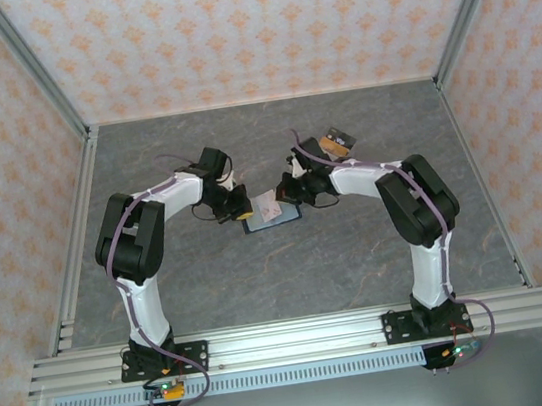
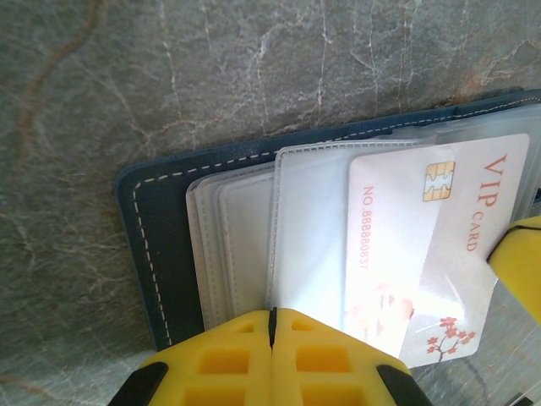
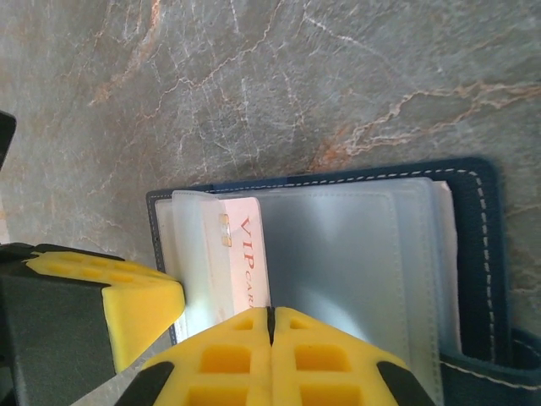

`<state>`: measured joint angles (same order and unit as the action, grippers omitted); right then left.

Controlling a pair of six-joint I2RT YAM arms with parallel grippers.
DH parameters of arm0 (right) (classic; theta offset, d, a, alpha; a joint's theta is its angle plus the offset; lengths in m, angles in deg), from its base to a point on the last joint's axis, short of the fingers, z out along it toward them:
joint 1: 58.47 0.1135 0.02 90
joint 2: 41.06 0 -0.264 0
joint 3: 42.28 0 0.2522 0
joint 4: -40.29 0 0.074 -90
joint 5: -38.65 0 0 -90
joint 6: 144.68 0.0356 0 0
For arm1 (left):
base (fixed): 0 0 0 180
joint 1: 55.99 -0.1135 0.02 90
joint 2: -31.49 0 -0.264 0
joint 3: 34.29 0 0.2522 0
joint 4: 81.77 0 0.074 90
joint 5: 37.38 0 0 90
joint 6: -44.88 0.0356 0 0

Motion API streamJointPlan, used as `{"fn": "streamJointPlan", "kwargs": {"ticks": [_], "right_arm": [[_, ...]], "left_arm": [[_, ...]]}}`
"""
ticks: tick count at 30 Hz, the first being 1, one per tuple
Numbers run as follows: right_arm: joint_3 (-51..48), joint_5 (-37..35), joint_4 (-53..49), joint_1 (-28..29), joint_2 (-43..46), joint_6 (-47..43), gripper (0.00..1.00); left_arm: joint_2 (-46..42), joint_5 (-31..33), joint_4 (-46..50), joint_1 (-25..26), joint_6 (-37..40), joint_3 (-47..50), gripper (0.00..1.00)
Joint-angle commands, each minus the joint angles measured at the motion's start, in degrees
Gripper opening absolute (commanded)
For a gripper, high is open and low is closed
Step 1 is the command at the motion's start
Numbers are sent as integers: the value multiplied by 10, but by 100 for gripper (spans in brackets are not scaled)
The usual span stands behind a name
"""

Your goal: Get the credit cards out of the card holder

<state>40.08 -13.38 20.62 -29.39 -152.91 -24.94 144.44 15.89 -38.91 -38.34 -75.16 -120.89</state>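
The navy card holder (image 1: 279, 221) lies open at the middle of the grey marble desk (image 1: 264, 295). A pale pink VIP card (image 2: 406, 254) sticks partway out of its clear sleeves (image 2: 308, 228). The left end effector (image 1: 241, 210) is at the holder's 9 o'clock and closed, its yellow fingertips meeting at the sleeves' edge. The right end effector (image 3: 270, 338), at 3 o'clock, is closed too, its tips at the card's edge; whether it pinches the card I cannot tell. Loose cards (image 1: 338, 141) lie at the holder's 1 o'clock.
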Motion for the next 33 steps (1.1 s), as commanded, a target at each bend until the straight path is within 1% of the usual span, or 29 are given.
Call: {"fn": "streamJointPlan", "kwargs": {"ticks": [1,2,3,5,6,9,13,16,19,21,23,26,29,33], "right_arm": [[-6,19,16,-1,9,-4,4],[-2,27,15,-2,4,0,13],[2,30,13,-2,-3,4,20],[9,33,7,-1,-15,9,30],[13,32,2,-1,-20,11,34],[19,37,1,-1,-32,11,36],[28,45,-6,-2,-41,6,35],[32,51,-8,-1,-46,2,34],[36,62,-8,-1,-52,-3,30],[37,60,-10,-2,-53,-6,24],[35,52,-10,-1,-49,-7,15],[30,22,-18,-1,-29,-14,6],[25,-31,-58,-3,5,-39,2],[27,-107,-134,-5,60,-108,0]], "left_arm": [[30,63,54,-2,7,7,2],[31,62,55,-2,7,7,2],[32,62,55,-2,6,5,2],[34,61,55,-2,6,5,2],[34,61,56,-2,7,5,2],[34,61,58,-2,6,6,2],[35,59,56,-2,6,7,2],[36,57,55,-2,5,6,2],[36,55,54,-2,5,6,2],[36,55,54,-2,5,5,2],[35,56,55,-2,5,6,2],[33,56,57,-2,6,6,2],[26,55,61,-2,3,2,3],[6,49,62,-2,-1,-10,13]]}}
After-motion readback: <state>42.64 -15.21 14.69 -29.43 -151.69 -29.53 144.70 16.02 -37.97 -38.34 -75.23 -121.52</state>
